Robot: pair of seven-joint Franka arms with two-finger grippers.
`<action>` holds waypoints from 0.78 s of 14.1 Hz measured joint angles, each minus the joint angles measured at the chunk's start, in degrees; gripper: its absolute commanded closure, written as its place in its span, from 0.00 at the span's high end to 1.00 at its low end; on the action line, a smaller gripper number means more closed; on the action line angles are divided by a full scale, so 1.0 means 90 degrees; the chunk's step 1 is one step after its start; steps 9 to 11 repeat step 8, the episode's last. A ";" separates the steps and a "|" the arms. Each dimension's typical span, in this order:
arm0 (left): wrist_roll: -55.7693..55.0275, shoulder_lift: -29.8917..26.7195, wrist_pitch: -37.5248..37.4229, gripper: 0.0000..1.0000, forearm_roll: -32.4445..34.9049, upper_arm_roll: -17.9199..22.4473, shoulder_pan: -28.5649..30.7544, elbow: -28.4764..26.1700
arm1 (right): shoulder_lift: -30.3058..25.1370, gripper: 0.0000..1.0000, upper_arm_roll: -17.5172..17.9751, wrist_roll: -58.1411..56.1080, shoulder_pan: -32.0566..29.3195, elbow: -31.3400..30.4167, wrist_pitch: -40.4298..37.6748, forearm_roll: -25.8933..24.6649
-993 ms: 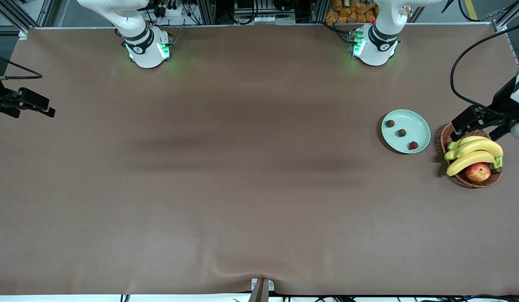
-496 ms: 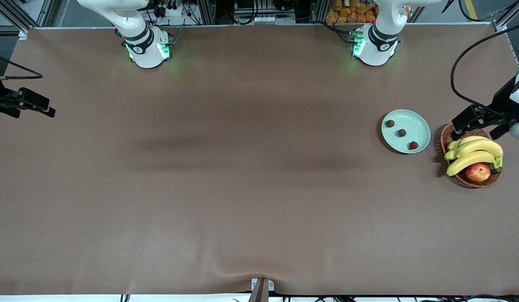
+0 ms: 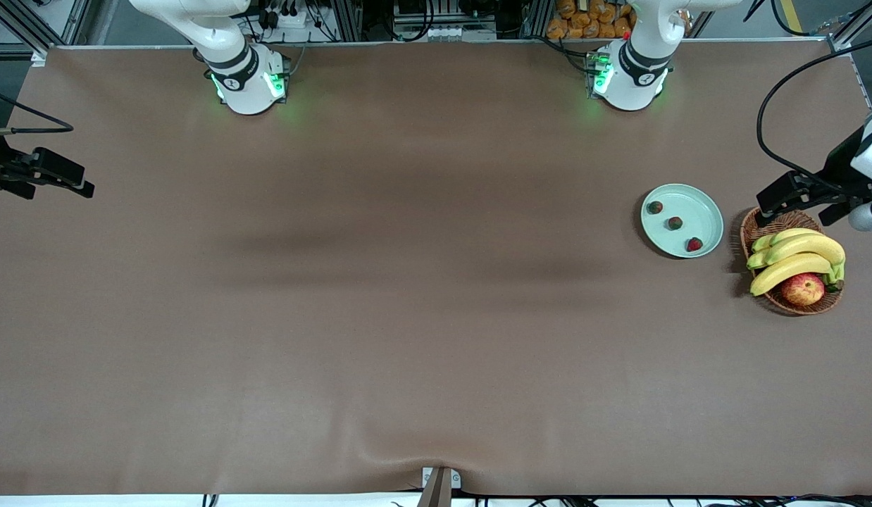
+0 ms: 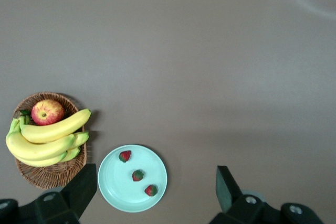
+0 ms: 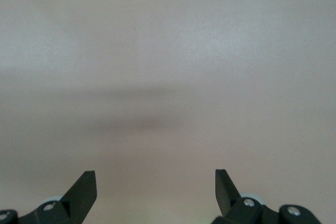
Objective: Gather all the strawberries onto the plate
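Three strawberries (image 3: 654, 207) (image 3: 675, 222) (image 3: 694, 244) lie in the pale mint plate (image 3: 705, 211), toward the left arm's end of the table. In the left wrist view the same strawberries (image 4: 125, 156) (image 4: 138, 175) (image 4: 151, 190) sit apart from one another on the plate (image 4: 115, 190). My left gripper (image 3: 795, 210) hangs open and empty, high over the edge of the wicker basket beside the plate; in its own view the left gripper (image 4: 156, 169) holds nothing. My right gripper (image 3: 55, 190) waits open and empty over the bare table at the right arm's end, and its wrist view shows the right gripper (image 5: 155, 172) over plain cloth.
A brown wicker basket (image 3: 788, 304) stands beside the plate, holding bananas (image 3: 795, 257) and a red-yellow apple (image 3: 802, 289). In the left wrist view the basket (image 4: 52, 171) shows the apple (image 4: 48, 112). A brown cloth covers the table (image 3: 408, 282).
The left gripper has drifted slightly down and toward the robots' bases over the basket. The strawberries, plate and right arm have not moved.
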 measured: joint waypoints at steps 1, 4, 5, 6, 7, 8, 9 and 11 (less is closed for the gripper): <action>0.0001 0.0000 -0.0036 1.00 0.0000 0.0000 0.0000 0.0001 | 0.0000 1.00 0.0000 -0.0003 0.0000 0.0000 0.0000 0.0000; 0.0000 0.0000 -0.0158 1.00 0.0000 0.0001 0.0000 0.0004 | 0.0003 1.00 0.0000 -0.0025 0.0000 0.0000 0.0003 0.0000; 0.0000 0.0000 -0.0169 1.00 0.0000 0.0001 0.0000 0.0004 | 0.0005 1.00 0.0000 -0.0063 0.0000 0.0000 0.0006 0.0000; 0.0000 0.0000 -0.0173 1.00 0.0000 0.0001 0.0000 0.0004 | 0.0006 1.00 0.0000 -0.0098 0.0000 0.0000 0.0007 0.0000; 0.0000 0.0000 -0.0175 1.00 0.0000 0.0001 0.0000 0.0004 | 0.0007 1.00 0.0000 -0.0110 0.0000 0.0000 0.0007 0.0000; 0.0000 0.0000 -0.0177 1.00 0.0000 0.0001 0.0000 0.0004 | 0.0008 1.00 0.0000 -0.0118 0.0000 0.0000 0.0007 0.0000; 0.0000 0.0000 -0.0177 1.00 0.0000 0.0001 0.0000 0.0004 | 0.0008 1.00 0.0000 -0.0118 0.0000 0.0000 0.0007 0.0000; 0.0000 0.0000 -0.0177 1.00 0.0000 0.0001 0.0000 0.0004 | 0.0008 1.00 0.0000 -0.0118 0.0000 0.0000 0.0007 0.0000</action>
